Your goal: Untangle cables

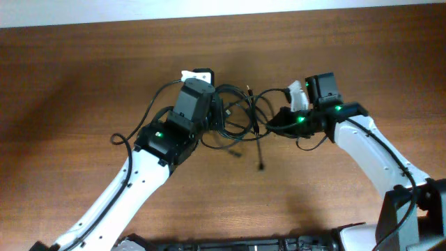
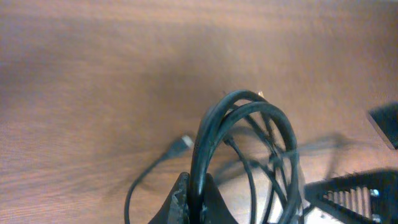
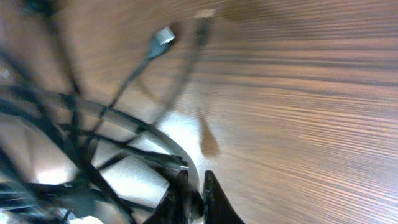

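The cables (image 1: pixel 240 118) are thin black cords tangled in one bundle above the wooden table, held between my two grippers. My left gripper (image 1: pixel 214 117) is shut on a doubled black loop of the bundle (image 2: pixel 214 134), which rises from its jaws (image 2: pixel 199 194). A metal-tipped plug (image 2: pixel 182 143) hangs in the air beyond it. My right gripper (image 1: pixel 276 123) is shut on a strand at the bundle's right side, pinched between its jaws (image 3: pixel 194 190). Two plug ends (image 3: pixel 163 35) (image 3: pixel 204 14) show past the loops (image 3: pixel 93 143). One loose end hangs toward the front (image 1: pixel 261 166).
The brown wooden table (image 1: pixel 83 77) fills all views. One cord (image 1: pixel 122 138) trails left beside the left arm. The right arm's base (image 1: pixel 411 209) stands at the front right corner. A white edge runs along the table's back (image 1: pixel 223 10).
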`<state>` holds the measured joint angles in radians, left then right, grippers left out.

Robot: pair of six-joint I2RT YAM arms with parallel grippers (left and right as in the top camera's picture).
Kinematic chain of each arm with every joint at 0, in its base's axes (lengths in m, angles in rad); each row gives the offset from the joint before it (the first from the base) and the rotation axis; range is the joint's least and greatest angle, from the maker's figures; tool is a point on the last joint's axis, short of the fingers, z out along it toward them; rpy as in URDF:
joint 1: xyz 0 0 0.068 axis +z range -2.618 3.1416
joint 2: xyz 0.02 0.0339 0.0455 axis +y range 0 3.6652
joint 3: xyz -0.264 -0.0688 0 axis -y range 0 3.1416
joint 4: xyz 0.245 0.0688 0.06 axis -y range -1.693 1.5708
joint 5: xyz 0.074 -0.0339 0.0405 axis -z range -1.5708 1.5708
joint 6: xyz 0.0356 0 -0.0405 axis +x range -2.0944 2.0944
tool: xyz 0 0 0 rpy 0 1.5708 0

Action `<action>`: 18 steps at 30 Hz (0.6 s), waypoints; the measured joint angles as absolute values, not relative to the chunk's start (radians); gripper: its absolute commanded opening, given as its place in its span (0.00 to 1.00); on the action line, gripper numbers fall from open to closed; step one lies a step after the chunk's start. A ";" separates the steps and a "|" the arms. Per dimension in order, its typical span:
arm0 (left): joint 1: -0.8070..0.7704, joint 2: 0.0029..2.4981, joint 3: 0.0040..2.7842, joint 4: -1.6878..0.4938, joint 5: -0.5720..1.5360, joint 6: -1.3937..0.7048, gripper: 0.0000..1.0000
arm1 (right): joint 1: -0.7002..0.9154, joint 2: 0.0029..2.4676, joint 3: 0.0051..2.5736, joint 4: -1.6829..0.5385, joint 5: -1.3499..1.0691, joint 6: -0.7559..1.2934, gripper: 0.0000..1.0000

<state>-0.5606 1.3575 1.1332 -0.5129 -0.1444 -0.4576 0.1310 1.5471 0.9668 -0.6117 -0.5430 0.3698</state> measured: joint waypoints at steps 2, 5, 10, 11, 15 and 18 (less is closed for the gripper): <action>-0.553 1.305 1.133 -0.506 -0.184 -0.476 0.00 | 0.063 1.548 0.963 -0.634 -0.505 0.430 0.04; -0.561 1.288 1.133 -0.511 -0.184 -0.505 0.00 | 0.042 1.547 0.966 -0.686 -0.475 0.499 0.07; -0.526 1.265 1.134 -0.505 -0.332 -0.541 0.00 | -0.077 1.557 0.949 -0.750 -0.212 0.530 0.40; -0.516 1.256 1.136 -0.505 -0.360 -0.535 0.00 | -0.081 1.559 0.948 -0.749 -0.188 0.527 0.41; -0.515 1.253 1.137 -0.512 -0.348 -0.499 0.00 | -0.081 1.559 0.947 -0.737 -0.239 0.471 0.54; -0.515 1.253 1.137 -0.496 -0.238 -0.421 0.00 | -0.081 1.559 0.946 -0.690 -0.468 0.299 0.66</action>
